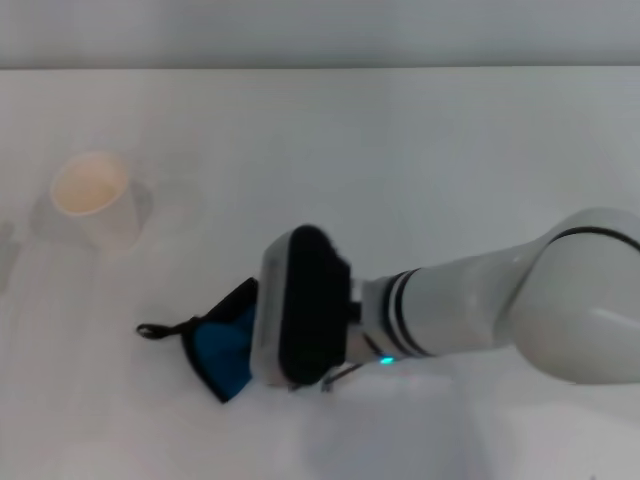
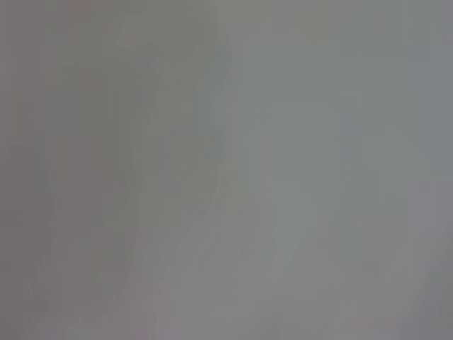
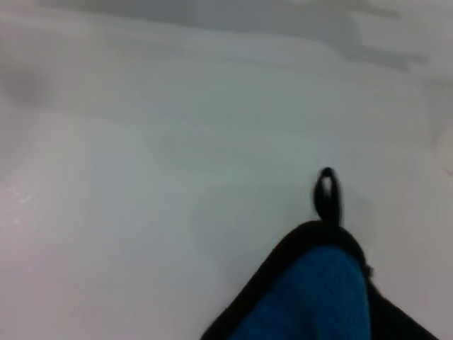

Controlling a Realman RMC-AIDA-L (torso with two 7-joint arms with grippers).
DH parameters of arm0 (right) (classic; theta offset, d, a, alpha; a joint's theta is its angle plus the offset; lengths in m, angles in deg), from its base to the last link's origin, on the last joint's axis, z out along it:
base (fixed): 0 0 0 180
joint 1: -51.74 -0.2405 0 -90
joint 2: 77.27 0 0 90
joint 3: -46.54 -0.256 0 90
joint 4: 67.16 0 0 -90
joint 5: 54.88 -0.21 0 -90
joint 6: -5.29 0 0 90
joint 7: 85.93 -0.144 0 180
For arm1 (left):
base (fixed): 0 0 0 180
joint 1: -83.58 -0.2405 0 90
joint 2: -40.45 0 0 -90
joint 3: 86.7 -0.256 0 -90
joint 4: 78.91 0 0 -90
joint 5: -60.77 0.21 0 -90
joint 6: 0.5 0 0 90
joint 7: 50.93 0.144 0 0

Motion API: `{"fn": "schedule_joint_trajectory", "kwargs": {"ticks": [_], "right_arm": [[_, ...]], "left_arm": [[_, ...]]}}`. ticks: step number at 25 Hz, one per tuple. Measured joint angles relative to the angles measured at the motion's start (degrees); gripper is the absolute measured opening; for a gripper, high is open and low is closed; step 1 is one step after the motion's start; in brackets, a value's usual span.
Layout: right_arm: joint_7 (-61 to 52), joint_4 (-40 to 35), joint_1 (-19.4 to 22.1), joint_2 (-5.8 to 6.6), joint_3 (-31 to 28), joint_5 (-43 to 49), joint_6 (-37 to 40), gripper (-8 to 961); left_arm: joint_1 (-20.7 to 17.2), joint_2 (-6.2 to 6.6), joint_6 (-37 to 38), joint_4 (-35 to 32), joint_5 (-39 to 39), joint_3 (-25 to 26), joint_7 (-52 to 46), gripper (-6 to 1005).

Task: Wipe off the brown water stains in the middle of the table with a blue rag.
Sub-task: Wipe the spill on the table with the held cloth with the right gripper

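The blue rag (image 1: 222, 347) with black trim lies bunched on the white table (image 1: 420, 150), left of the middle, its black loop (image 1: 150, 330) pointing left. My right arm reaches across from the right, and its wrist housing (image 1: 300, 305) sits over the rag's right part and hides the gripper. The right wrist view shows the rag (image 3: 318, 297) close below the camera, its loop (image 3: 327, 193) on the bare table (image 3: 141, 177). The brown water stains show in no view. The left gripper is out of view; the left wrist view shows only a plain grey surface.
A white paper cup (image 1: 92, 198) with a beige inside stands upright at the far left of the table. The table's far edge (image 1: 320, 68) meets a grey wall.
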Motion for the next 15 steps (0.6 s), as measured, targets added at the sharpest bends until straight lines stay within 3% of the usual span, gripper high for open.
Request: {"fn": "schedule_joint_trajectory", "kwargs": {"ticks": [9,15], "right_arm": [[0.09,0.36,5.45,0.53,-12.10,7.40,4.76,83],[0.22,-0.66,7.43,1.29,-17.16,10.38,8.43,84]], "left_arm": [[0.43,0.06,0.28,-0.08,-0.08,0.00,0.00,861],[0.50,0.15,0.32,-0.11,-0.10,0.00,0.00,862]]}}
